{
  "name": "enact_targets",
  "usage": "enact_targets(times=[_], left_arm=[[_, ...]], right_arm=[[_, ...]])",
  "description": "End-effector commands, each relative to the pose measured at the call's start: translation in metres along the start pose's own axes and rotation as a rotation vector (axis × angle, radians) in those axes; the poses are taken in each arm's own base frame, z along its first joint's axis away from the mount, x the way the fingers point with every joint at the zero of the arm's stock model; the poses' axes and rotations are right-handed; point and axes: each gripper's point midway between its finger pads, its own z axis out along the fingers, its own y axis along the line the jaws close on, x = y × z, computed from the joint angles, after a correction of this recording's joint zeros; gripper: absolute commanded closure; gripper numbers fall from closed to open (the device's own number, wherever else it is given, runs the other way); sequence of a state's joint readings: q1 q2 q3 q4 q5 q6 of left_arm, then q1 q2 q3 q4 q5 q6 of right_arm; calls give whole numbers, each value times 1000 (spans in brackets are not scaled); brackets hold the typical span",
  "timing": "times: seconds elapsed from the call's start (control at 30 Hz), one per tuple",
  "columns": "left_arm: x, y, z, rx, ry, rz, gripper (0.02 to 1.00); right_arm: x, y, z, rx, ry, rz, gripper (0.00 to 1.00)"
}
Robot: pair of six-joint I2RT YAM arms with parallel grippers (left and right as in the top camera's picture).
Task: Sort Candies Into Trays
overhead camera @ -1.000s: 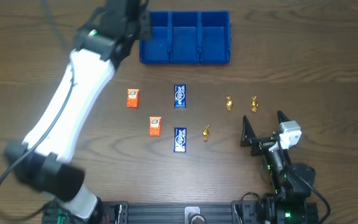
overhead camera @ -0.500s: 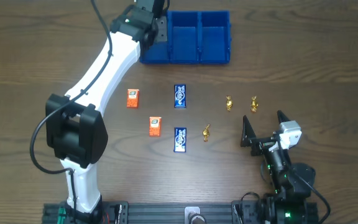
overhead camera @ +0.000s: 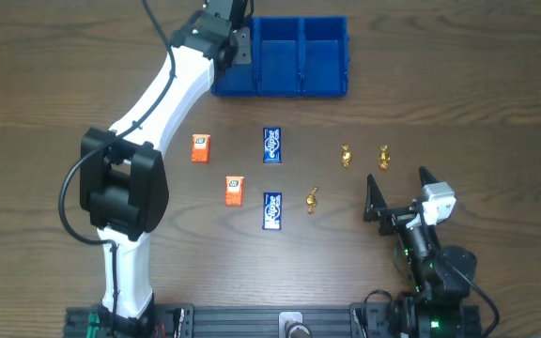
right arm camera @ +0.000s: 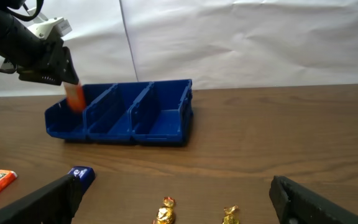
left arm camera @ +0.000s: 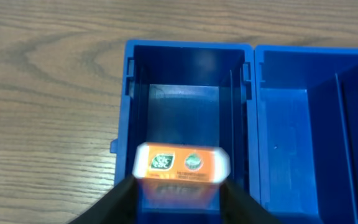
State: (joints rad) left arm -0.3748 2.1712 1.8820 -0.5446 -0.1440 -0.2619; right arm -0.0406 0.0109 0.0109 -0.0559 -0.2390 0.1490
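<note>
The left gripper (left arm camera: 179, 182) hangs over the left compartment of the blue tray (overhead camera: 299, 91) at the far side of the table (overhead camera: 496, 113). Its fingers are opening and letting go of an orange candy box (left arm camera: 182, 163), which sits above that compartment's floor. On the wood nearer the arms lie two other orange boxes (overhead camera: 201, 147) (overhead camera: 235, 191), two blue bars (overhead camera: 271, 145) (overhead camera: 271, 210) and three gold-wrapped sweets (overhead camera: 346, 155) (overhead camera: 383, 156) (overhead camera: 312, 198). The right gripper (overhead camera: 399, 191) sits at the near right with its fingers spread wide and nothing between them.
</note>
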Motion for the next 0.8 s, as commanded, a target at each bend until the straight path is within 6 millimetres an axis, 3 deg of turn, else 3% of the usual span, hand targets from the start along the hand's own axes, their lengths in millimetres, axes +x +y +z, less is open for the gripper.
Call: enact_targets(times=[0.03,0.13,0.27,0.33,0.4,0.5,0.67,0.8], left_arm=[[-13,1,-5,8,-32,-9,312],[-27,3,-31,6,-70,-15,237],[-51,9,-120,43,-193,-16,191],[-41,21,-163,58,-228,-23,167],[-14,29,-185,86,-214,-18,163],[40,46,-191,79,-156,-35,143],[121,67,-154,29,-16,-12,150],[151,71,-125,6,49,3,169]], right_arm=[[1,-1,0,5,-1,7,1],[1,-1,0,5,-1,7,1],[1,-1,0,5,-1,7,1],[1,-1,0,5,-1,7,1],[1,-1,0,5,-1,7,1],[1,-1,0,5,-1,7,1],[1,-1,0,5,-1,7,1],[1,-1,0,5,-1,7,1]])
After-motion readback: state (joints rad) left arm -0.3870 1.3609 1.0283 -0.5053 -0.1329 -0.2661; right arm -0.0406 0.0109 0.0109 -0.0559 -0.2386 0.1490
